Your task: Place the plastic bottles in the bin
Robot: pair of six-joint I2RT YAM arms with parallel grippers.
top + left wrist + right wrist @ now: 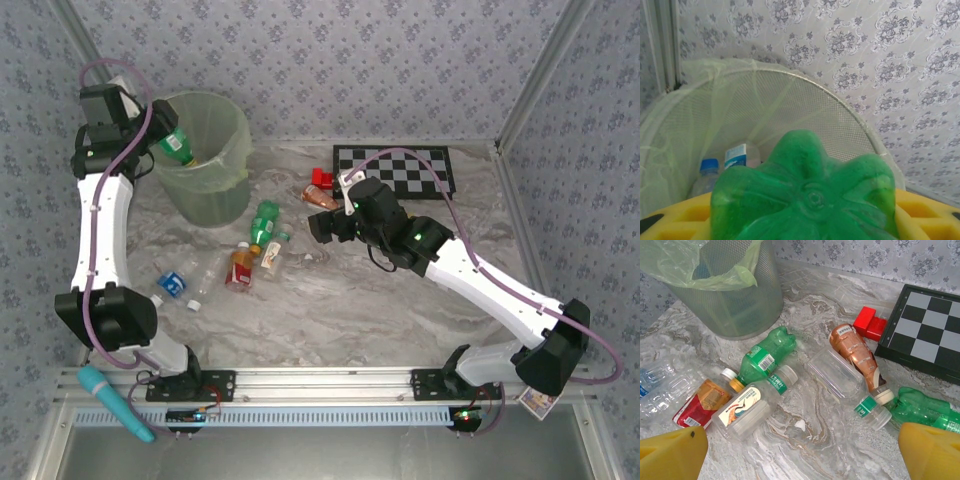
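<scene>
At 11 o'clock over the bin (pixel 208 195), green bottle (pixel 177 148) is clamped in left hand (pixel 152 125), release looks due; right hand (pixel 326 224) is spread apart.

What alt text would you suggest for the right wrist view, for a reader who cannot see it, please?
The open right gripper hovers over plastic bottles lying scattered on a marbled table. The pale-green bin stands upper left; a red block and a checkerboard lie upper right.

Floral grey wallpaper (pixel 350 60), marbled tabletop (pixel 330 310)
</scene>
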